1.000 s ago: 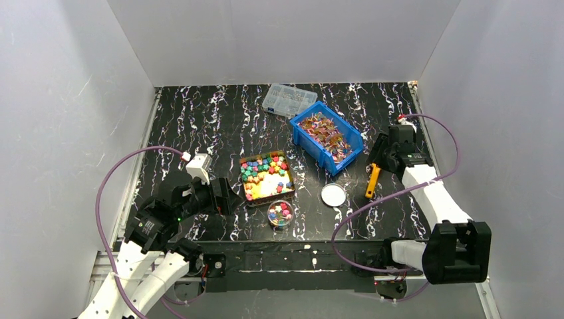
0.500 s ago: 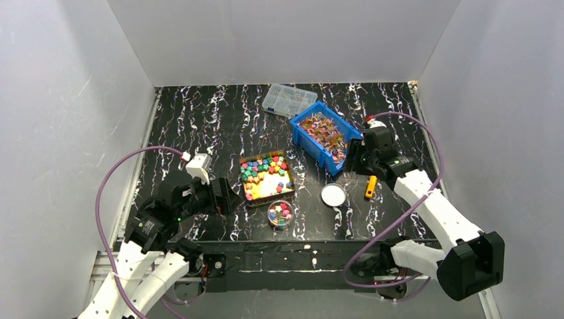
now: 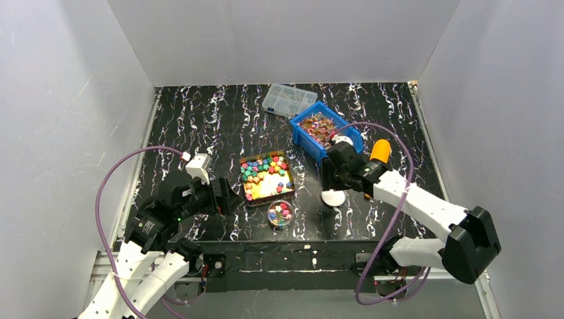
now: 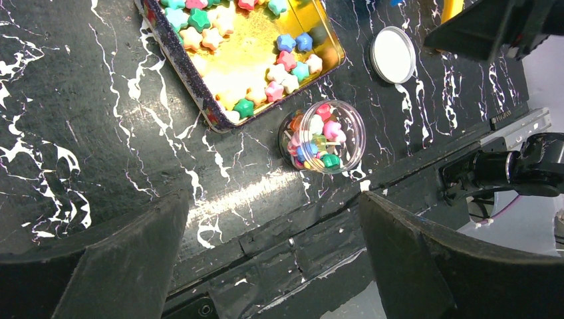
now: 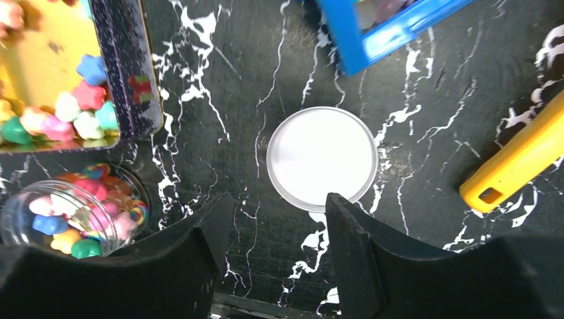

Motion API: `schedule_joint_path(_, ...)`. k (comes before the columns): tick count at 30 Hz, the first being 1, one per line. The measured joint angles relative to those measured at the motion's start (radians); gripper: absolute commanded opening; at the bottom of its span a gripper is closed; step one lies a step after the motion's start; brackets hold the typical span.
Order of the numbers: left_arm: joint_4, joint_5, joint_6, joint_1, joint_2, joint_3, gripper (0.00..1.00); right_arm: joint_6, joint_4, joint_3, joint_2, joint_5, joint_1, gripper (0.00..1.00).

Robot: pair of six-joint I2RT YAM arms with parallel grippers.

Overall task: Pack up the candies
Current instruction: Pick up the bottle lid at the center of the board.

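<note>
Spanning whole scene: black marbled tabletop. Left jaws released wide, grasping nothing, at 9 o'clock of tin. Right jaws released, above lid, grasping nothing. Blue bin at 1 o'clock of centre, wrapped candies heaped inside. Gold tin near centre, star-shaped candies scattered in it. Clear compartment box at 11 o'clock of bin. Round clear jar at 5 o'clock of tin, uncovered, candies inside. White lid flat at 3 o'clock of jar. Orange tool at 2 o'clock of lid.
</note>
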Motion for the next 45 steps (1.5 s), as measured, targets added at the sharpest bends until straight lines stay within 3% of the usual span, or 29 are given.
schedule_joint_path(11, 0.0, 0.0, 0.0, 0.0, 0.0, 0.0, 0.99, 0.03, 0.015, -0.017, 0.165, 0.094, 0.157, 0.49)
schedule_joint_path(30, 0.0, 0.0, 0.0, 0.0, 0.002, 0.0, 1.0, 0.037, 0.117, -0.056, 0.304, 0.116, 0.158, 0.3)
schedule_joint_path(37, 0.0, 0.0, 0.0, 0.0, 0.003, 0.0, 0.99, 0.031, 0.14, -0.064, 0.325, 0.122, 0.158, 0.17)
schedule_joint_path(41, 0.0, 0.0, 0.0, 0.0, 0.004, 0.0, 0.99, 0.018, 0.15, -0.064, 0.329, 0.129, 0.158, 0.01)
schedule_joint_path(45, 0.0, 0.0, 0.0, 0.0, 0.005, 0.0, 0.99, 0.013, 0.156, -0.064, 0.33, 0.134, 0.158, 0.01)
